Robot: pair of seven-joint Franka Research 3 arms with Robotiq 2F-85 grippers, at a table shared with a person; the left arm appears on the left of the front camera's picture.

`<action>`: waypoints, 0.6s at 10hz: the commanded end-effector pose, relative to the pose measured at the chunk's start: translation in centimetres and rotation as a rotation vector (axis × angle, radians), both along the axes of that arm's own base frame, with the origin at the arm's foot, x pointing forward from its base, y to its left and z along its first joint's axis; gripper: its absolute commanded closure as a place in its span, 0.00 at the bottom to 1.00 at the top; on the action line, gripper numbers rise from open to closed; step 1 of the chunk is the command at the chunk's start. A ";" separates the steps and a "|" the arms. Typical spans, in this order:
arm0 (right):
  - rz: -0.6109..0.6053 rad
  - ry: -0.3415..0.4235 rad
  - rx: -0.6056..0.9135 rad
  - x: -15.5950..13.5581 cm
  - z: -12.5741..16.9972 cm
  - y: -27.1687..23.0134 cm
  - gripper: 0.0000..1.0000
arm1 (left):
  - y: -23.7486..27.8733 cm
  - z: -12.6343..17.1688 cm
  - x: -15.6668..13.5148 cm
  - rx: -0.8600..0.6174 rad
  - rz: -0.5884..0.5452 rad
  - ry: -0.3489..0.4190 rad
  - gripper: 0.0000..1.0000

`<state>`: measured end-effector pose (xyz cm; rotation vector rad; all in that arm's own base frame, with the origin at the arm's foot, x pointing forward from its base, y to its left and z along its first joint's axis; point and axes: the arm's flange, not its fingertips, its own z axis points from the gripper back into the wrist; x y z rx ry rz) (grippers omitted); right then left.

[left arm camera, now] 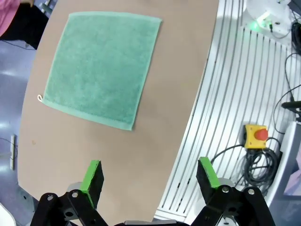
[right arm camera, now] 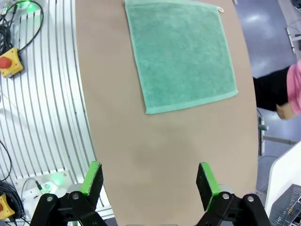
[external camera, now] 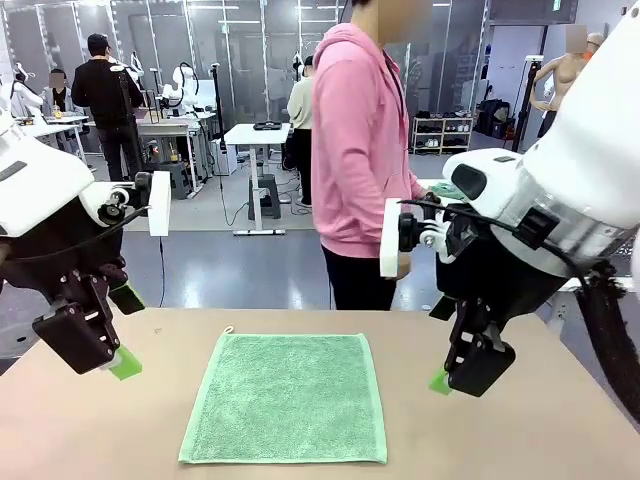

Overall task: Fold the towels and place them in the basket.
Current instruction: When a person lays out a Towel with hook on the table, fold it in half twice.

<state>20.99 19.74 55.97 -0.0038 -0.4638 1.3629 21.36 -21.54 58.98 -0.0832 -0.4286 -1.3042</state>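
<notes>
Green towel (external camera: 285,398) is lying flat mid-surface (external camera: 80,430), toward the far edge. Left pincer (left arm camera: 149,165) and right pincer (right arm camera: 149,165) are hovering released, flanking it. Probably best: pinching both near corners squarely, then carrying them evenly to the far edge.

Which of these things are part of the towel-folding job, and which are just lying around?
For the job: green towel, flat on the table; left gripper, right gripper, both open.
Just lying about: yellow box with red button; cables beside it.
</notes>
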 end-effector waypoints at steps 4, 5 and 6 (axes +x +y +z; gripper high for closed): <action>0.159 0.172 -0.077 2.2 -8.6 3.8 0.00 | -2.7 -6.4 2.6 0.022 -0.117 0.117 0.00; 0.176 0.194 -0.078 2.6 -10.3 4.5 0.00 | -3.3 -8.2 3.2 0.045 -0.139 0.144 0.00; 0.178 0.197 -0.103 3.1 -12.1 5.2 0.00 | -3.8 -9.7 3.7 0.033 -0.165 0.157 0.00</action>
